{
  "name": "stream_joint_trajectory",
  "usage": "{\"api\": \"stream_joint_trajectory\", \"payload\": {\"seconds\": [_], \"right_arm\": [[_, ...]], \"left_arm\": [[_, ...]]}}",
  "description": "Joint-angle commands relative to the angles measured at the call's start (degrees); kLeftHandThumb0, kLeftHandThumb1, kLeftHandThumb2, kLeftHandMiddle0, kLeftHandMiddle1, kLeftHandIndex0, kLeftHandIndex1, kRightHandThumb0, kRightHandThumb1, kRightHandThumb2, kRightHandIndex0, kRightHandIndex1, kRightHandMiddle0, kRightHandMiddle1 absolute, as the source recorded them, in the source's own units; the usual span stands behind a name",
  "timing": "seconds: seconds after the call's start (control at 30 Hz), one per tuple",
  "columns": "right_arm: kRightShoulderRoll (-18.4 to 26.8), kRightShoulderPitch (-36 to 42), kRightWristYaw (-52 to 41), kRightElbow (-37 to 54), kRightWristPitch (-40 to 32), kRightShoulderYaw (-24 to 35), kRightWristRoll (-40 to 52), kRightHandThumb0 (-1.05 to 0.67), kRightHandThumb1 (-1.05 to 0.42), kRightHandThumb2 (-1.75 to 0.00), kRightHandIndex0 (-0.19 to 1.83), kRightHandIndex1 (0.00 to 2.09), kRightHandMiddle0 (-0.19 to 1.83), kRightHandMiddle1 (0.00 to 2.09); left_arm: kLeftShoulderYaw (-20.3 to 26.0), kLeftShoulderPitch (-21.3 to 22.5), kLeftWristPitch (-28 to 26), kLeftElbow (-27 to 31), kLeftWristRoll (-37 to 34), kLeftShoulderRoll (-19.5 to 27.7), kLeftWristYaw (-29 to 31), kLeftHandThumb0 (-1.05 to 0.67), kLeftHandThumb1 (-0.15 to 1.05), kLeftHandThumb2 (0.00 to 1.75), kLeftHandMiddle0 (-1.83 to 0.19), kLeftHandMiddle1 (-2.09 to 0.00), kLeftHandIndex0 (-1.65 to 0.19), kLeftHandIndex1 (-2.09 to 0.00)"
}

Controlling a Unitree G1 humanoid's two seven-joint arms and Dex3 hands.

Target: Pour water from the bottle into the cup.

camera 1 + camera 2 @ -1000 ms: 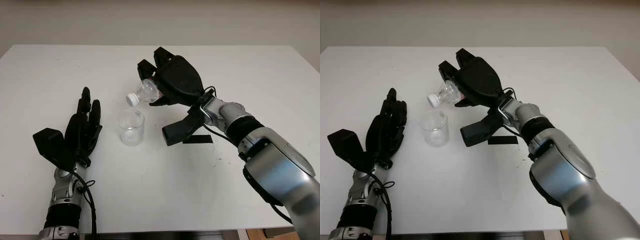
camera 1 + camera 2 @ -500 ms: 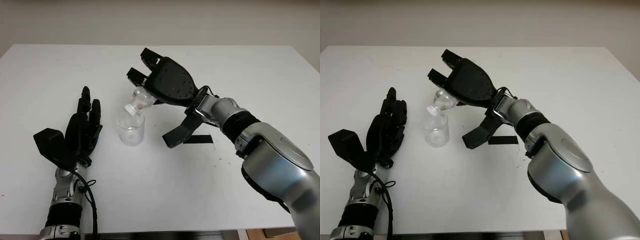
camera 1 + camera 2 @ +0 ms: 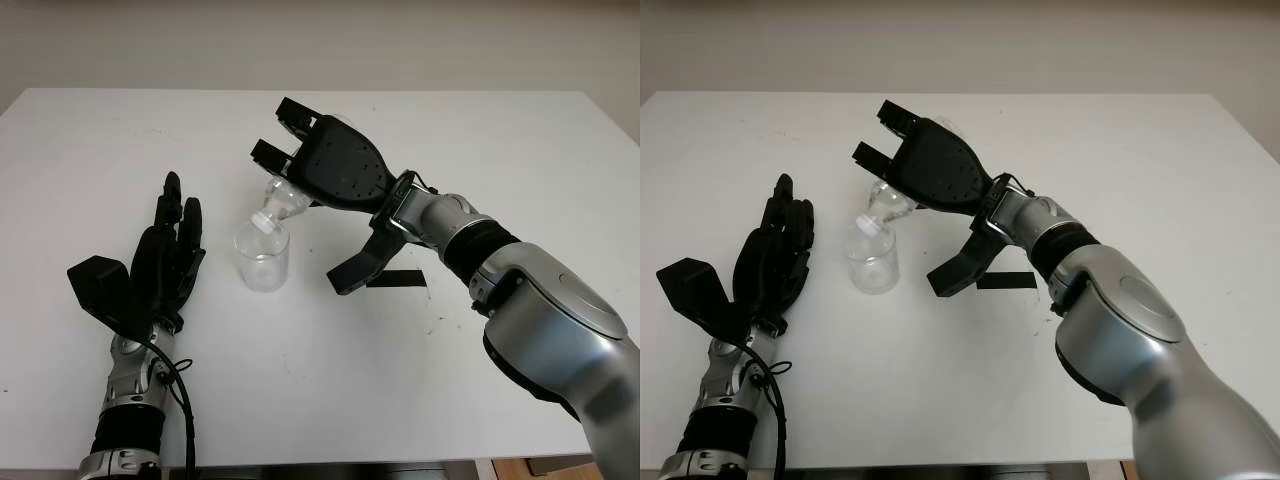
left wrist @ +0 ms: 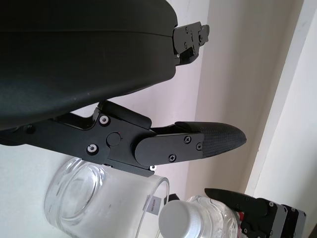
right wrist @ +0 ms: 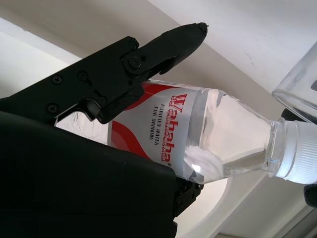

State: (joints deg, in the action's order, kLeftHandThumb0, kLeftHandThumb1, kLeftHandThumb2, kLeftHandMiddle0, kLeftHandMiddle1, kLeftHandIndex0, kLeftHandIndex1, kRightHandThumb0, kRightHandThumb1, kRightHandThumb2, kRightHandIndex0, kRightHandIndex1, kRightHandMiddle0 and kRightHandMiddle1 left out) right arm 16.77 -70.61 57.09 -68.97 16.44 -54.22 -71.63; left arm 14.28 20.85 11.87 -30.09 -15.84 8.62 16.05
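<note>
The right hand (image 3: 330, 170) is clamped around the bottle (image 5: 198, 134), its fingers wrapped over the labelled body, and it holds the bottle tilted neck-down above the table (image 3: 520, 130) so that the white cap (image 3: 266, 222) sits right at the rim of the cup (image 3: 262, 256). In the right wrist view the cap (image 5: 297, 151) is plainly screwed on, and water lies pooled against the shoulder and neck inside the bottle; none can be seen leaving it. The cup, a clear glass tumbler standing upright near the middle of the table, looks empty as far as can be told. The left hand (image 3: 165, 262) is open and holds nothing, positioned just left of the cup with its fingers pointing away from the robot; its wrist view looks past one finger (image 4: 198, 144) at the cup (image 4: 99, 198) and the bottle's cap (image 4: 181, 223) close beside it. By the pose, the pouring step itself is in hand: the bottle is tipped and its mouth is brought to the glass. With the cap on, though, no water is likely to flow, so the next move probably calls either for the cap to come off or for the tilt to be carried through merely as a pouring motion, keeping the neck centred over the cup's opening and not knocking the rim.
</note>
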Motion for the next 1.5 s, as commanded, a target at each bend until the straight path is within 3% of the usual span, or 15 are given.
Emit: {"api": "stream_joint_trajectory", "payload": {"seconds": [0.0,0.07,0.17,0.23,0.4,0.53,0.73,0.87,1.0,1.3,1.47], "right_arm": [[0.56,-1.40,0.13,0.75,1.01,1.64,2.06,-0.52,-1.05,-0.11,1.17,2.09,0.44,2.04],[0.11,-0.38,-1.11,0.33,4.05,4.82,6.51,-0.51,-1.04,-0.09,1.18,2.09,0.48,2.04],[-0.26,1.17,-6.04,-0.14,8.03,10.13,14.00,-0.48,-1.05,-0.13,1.28,2.09,0.80,2.09],[-0.33,2.15,-10.26,-0.20,10.56,13.74,19.02,-0.44,-1.05,-0.19,1.30,2.09,0.92,2.09],[-1.60,6.95,-31.51,1.10,15.84,29.60,40.92,-0.41,-1.05,-0.22,1.42,2.09,1.06,2.09],[-1.81,11.22,-46.21,3.70,16.79,38.78,53.84,-0.34,-1.05,-0.28,1.37,2.09,1.10,2.09],[-2.41,18.32,-58.81,9.90,9.51,46.83,64.35,-0.31,-1.05,-0.35,1.25,2.09,0.97,2.09],[-3.09,22.23,-61.15,14.20,6.31,49.31,66.65,-0.33,-1.05,-0.33,1.20,2.09,0.92,2.09],[-3.48,26.23,-63.15,19.32,4.97,50.68,67.82,-0.34,-1.05,-0.36,1.27,2.09,0.99,2.09],[-5.25,38.59,-69.24,44.47,-15.59,55.50,77.79,-0.37,-1.05,-0.38,1.39,2.09,1.07,2.09],[-6.95,42.63,-66.18,50.93,-23.51,57.64,79.42,-0.38,-1.05,-0.39,1.41,2.09,1.01,2.09]], "left_arm": [[-0.09,-1.41,-0.76,-0.65,-0.15,-0.69,-0.21,-0.75,1.05,0.46,0.18,-0.05,0.19,-0.03],[-0.08,-1.29,-0.82,-0.83,-0.27,-0.62,0.15,-0.75,1.05,0.46,0.19,-0.05,0.19,-0.03],[0.10,-0.96,-0.67,-1.51,-0.67,-0.72,0.64,-0.75,1.05,0.45,0.19,-0.05,0.19,-0.03],[0.10,-0.85,-0.51,-1.81,-0.74,-0.73,0.84,-0.75,1.05,0.45,0.19,-0.04,0.19,-0.02],[0.04,-0.56,0.19,-2.77,-0.21,-0.62,0.56,-0.76,1.05,0.44,0.18,-0.05,0.19,-0.03],[-0.11,-0.71,0.20,-2.62,-0.31,-0.59,0.89,-0.75,1.05,0.46,0.19,-0.05,0.19,-0.03],[-0.10,-1.11,0.59,-2.75,-0.08,-0.50,1.02,-0.76,1.05,0.46,0.18,-0.05,0.19,-0.03],[0.01,-0.98,-0.05,-2.85,-0.57,-0.47,1.49,-0.76,1.05,0.45,0.19,-0.04,0.19,-0.03],[-0.04,-0.87,-0.46,-2.76,-0.44,-0.65,1.34,-0.76,1.05,0.45,0.19,-0.04,0.19,-0.03],[-0.46,-1.35,-0.54,-2.33,0.12,-0.82,0.81,-0.78,1.05,0.44,0.18,-0.05,0.18,-0.04],[-0.52,-1.62,-1.75,-1.61,-0.22,-0.71,1.21,-0.77,1.05,0.46,0.18,-0.05,0.19,-0.03]]}}
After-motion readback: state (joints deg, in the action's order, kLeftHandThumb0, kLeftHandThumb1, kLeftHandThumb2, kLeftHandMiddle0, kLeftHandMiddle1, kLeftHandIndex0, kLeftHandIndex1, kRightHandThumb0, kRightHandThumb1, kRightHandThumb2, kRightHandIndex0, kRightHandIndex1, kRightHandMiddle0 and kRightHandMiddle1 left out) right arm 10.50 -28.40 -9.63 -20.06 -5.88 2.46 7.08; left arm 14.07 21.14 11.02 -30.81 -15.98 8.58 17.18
